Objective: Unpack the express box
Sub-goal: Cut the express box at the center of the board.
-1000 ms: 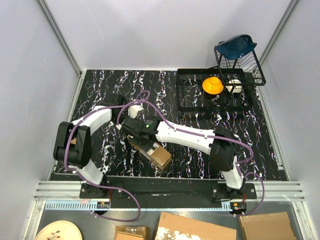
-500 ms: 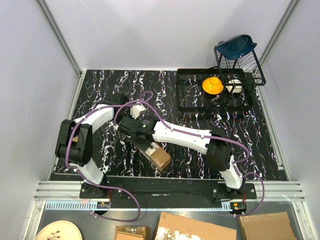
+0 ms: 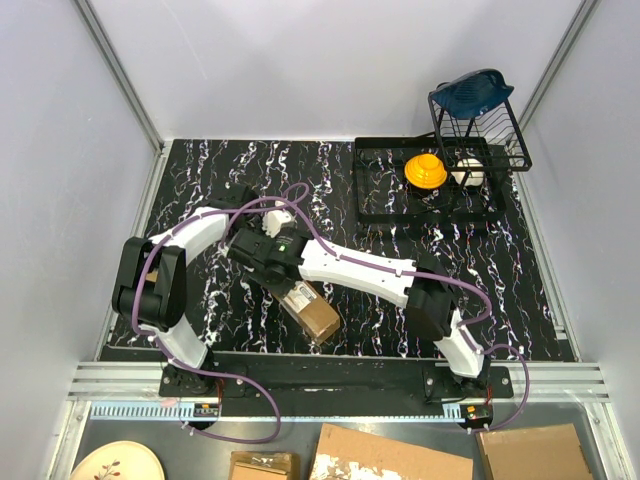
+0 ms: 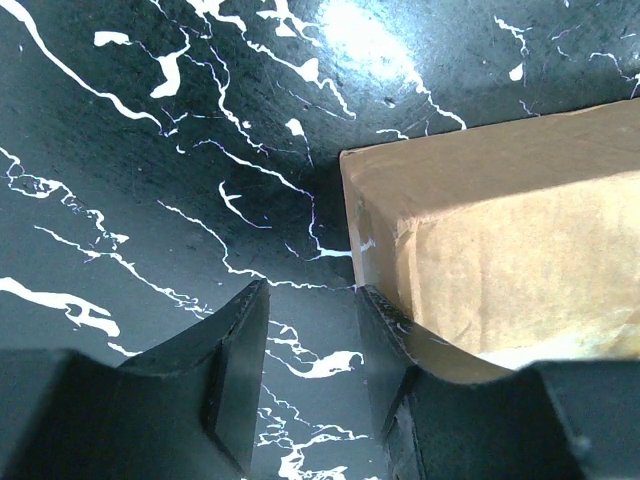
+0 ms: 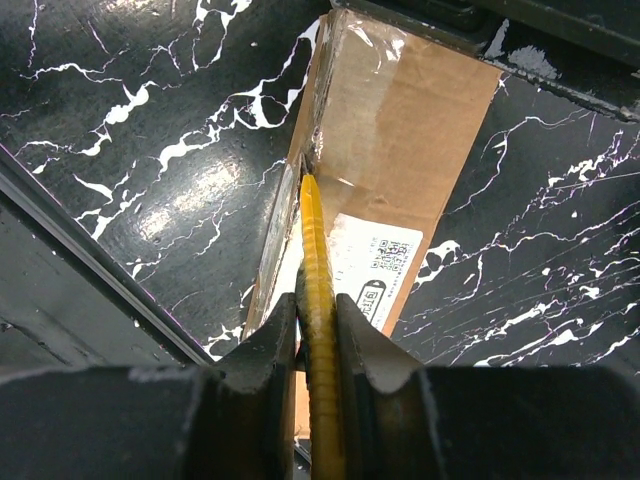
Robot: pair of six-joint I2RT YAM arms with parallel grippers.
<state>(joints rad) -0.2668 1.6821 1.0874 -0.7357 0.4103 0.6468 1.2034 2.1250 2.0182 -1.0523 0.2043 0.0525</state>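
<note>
The glossy counter (image 3: 560, 300) carries the express box (image 3: 312, 312) loose. One end of the box lies just beside the left fingers (image 4: 235, 360), which stand apart and grip nothing (the carton's corner is next to one of them, perhaps touching). The main risk, as I judge it, is that the box skids or twists under the blade's drag, since nothing pins it.

The right fingers (image 5: 262, 350) are clamped on the yellow utility knife (image 5: 316, 250). Its tip sits ahead of them at the taped edge seam, beside the shipping label (image 5: 375, 272). Pressed too deep, it could gouge the contents; too shallow, and it rides over the tape (image 5: 345, 45).

Compared with a second ago, the right fingers have travelled along the box towards the left fingers, and the carton has barely shifted.
</note>
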